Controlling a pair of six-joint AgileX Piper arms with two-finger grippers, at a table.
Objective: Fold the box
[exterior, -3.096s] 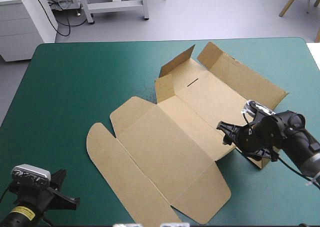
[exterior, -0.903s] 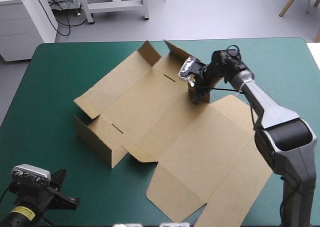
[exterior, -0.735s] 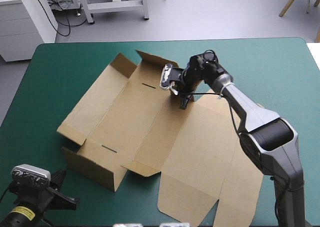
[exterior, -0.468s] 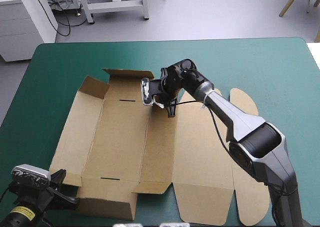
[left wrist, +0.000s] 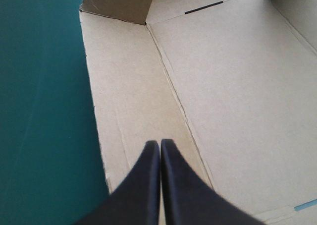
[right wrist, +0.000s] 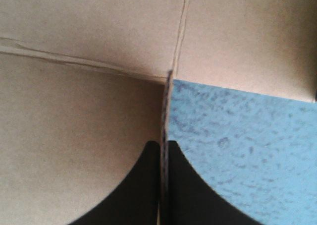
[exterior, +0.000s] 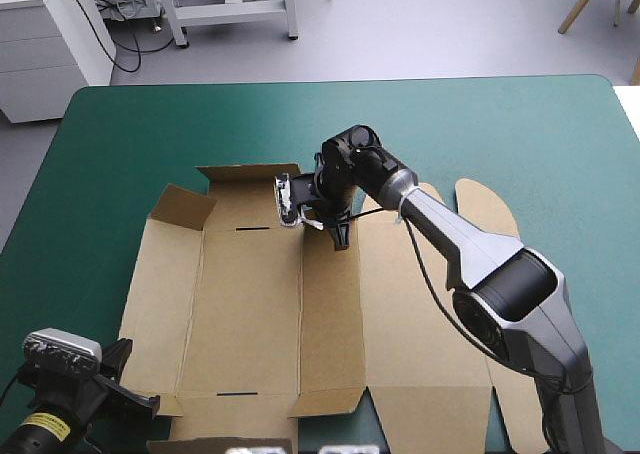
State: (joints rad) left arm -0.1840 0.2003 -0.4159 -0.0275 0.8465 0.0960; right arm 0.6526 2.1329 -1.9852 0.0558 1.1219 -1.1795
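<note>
Though mostly flat, one brown box (exterior: pixel 250 304)

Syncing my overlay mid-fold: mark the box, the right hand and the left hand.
box (exterior: pixel 250 304): high view, its flat middle panel.
right hand (right wrist: pixel 163 144): right wrist view, midway between its fingertips, which pinch a flap's edge.
left hand (left wrist: pixel 160 143): left wrist view, where its shut fingertips meet.

Free cover (exterior: pixel 520 124) beyond box (exterior: pixel 250 304)

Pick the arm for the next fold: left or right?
Right, likely: the right gripper pinches a flap edge of the box. The left gripper is shut empty, above the near-left panel.
</note>
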